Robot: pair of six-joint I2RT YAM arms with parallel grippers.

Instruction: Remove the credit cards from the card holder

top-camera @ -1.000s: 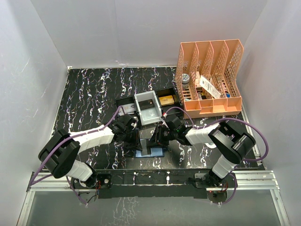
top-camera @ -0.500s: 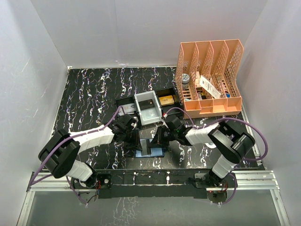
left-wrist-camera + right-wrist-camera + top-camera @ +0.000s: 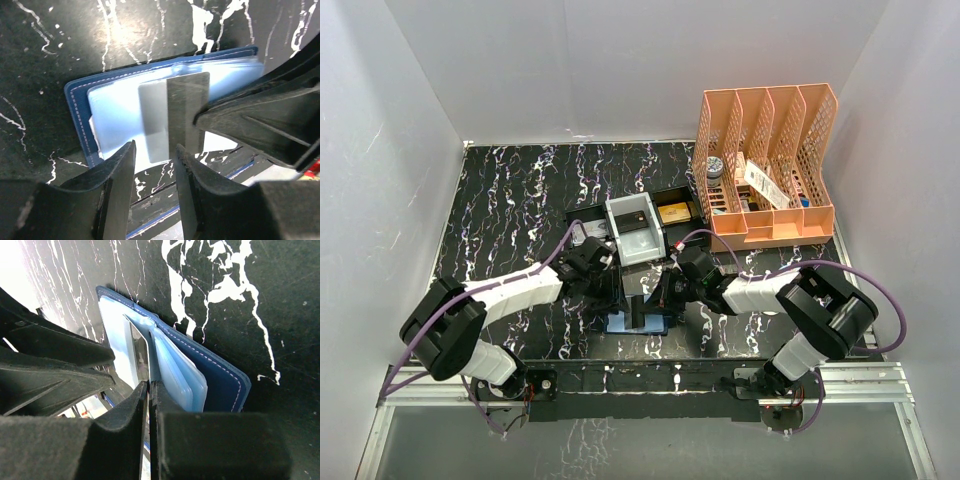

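Note:
The navy card holder point(image 3: 650, 324) lies open near the front edge, with its pale blue sleeves showing in the left wrist view point(image 3: 115, 115) and the right wrist view point(image 3: 220, 382). My right gripper point(image 3: 663, 296) point(image 3: 148, 386) is shut on the edge of a grey-silver credit card point(image 3: 186, 107) point(image 3: 139, 354). The card stands partly out of a sleeve. My left gripper point(image 3: 609, 292) point(image 3: 154, 152) is open just beside the holder's left part, its fingers point(image 3: 119, 172) straddling the card's near edge without touching it. Any other cards are hidden inside the sleeves.
A black-and-white compartment tray point(image 3: 635, 228) with a tan-gold block point(image 3: 672, 212) stands just behind the grippers. A peach file organiser point(image 3: 770, 160) holding small items is at the back right. White walls enclose the table, and a metal rail point(image 3: 650, 380) runs along its front.
My right forearm has swung lower and outward, and the card it holds now stands steeper over the holder. My left gripper has shifted slightly up and right. The holder stays in place.

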